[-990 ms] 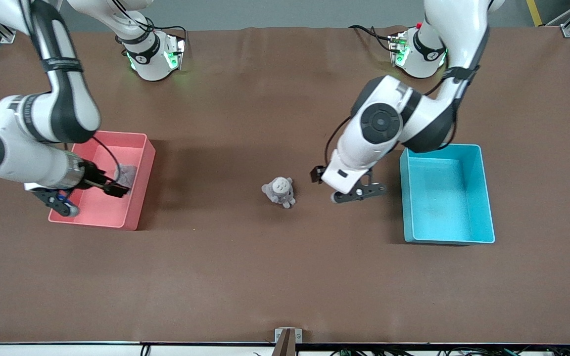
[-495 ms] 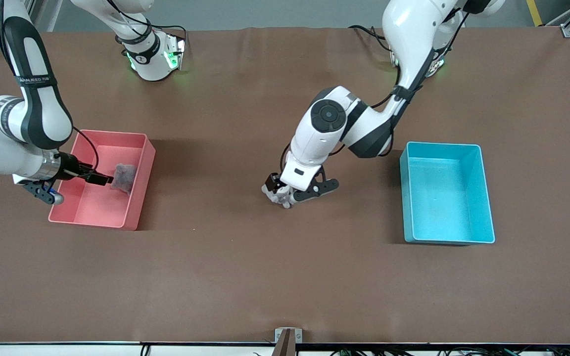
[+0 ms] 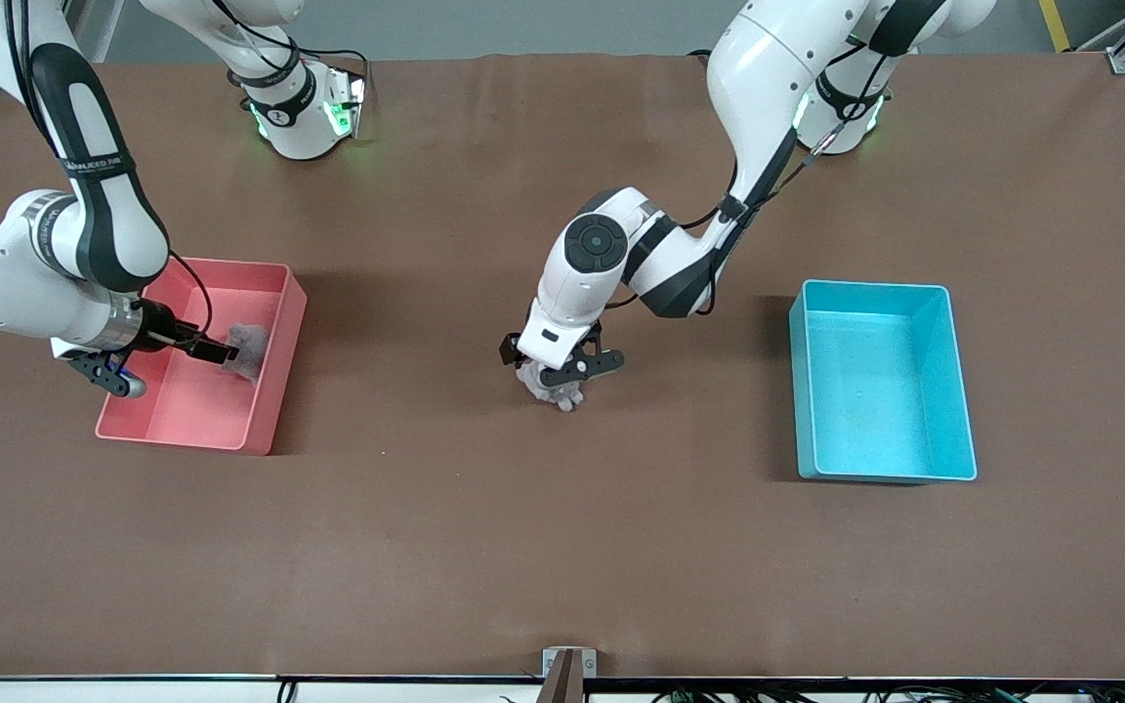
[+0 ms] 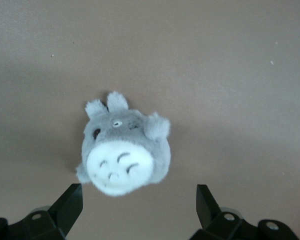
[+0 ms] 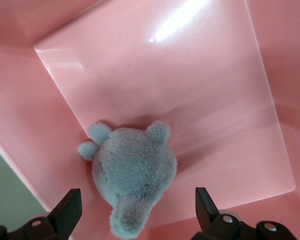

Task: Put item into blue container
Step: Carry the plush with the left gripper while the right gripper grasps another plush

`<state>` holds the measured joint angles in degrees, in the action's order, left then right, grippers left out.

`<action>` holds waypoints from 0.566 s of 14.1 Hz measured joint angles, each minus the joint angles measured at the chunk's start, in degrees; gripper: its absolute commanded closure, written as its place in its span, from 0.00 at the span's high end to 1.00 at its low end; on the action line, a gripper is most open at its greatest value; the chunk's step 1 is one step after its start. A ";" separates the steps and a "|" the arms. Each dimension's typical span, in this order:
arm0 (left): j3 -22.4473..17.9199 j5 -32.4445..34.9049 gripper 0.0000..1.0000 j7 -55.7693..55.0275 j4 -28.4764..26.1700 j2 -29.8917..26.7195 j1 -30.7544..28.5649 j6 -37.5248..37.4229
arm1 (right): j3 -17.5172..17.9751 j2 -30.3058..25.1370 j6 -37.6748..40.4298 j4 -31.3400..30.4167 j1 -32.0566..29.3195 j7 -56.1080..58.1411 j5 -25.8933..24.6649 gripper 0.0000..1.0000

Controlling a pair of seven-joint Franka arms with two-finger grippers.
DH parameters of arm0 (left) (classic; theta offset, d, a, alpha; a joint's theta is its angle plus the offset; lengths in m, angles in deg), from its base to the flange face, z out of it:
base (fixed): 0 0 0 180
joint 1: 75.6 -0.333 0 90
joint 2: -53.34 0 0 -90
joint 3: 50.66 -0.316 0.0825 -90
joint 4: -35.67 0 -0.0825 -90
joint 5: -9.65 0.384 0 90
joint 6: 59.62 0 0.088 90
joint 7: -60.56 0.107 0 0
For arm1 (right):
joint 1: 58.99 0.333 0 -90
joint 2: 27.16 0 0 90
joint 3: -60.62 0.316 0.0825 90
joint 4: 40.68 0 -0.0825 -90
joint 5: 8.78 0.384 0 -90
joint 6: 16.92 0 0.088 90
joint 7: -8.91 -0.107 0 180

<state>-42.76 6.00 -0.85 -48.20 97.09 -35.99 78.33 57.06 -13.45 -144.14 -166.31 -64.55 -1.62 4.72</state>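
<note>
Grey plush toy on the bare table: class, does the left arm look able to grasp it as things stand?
Probably yes. The left gripper is over the grey plush toy with its fingers open, one at each side, and nothing else lies between them on the table.

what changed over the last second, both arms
The left tool swung from beside the blue container to over the grey plush toy, open around it. The right tool shifted slightly in the pink bin. Both bins and both plush toys stayed put.

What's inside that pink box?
A grey plush toy lies in the pink box, seen from its back; its face is hidden. The right pincer hangs open above it, and the arm covers part of the floor.
</note>
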 measured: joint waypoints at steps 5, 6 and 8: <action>-0.45 3.00 1.00 0.40 0.09 1.78 0.00 0.71 | 0.62 2.17 -2.86 -1.05 0.15 0.00 0.31 1.00; -0.46 3.06 1.00 0.40 0.10 2.09 0.00 0.71 | 0.70 2.64 -3.08 -1.21 0.29 0.02 1.46 1.00; -0.46 3.07 1.00 0.40 0.12 2.75 0.00 0.81 | 0.78 3.52 -3.26 -1.29 0.87 0.47 3.51 1.00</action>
<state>-43.23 9.07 -0.45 -48.07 99.84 -35.98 79.14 57.83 -9.93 -147.41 -167.60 -63.68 -1.16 8.23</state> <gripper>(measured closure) 0.000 0.000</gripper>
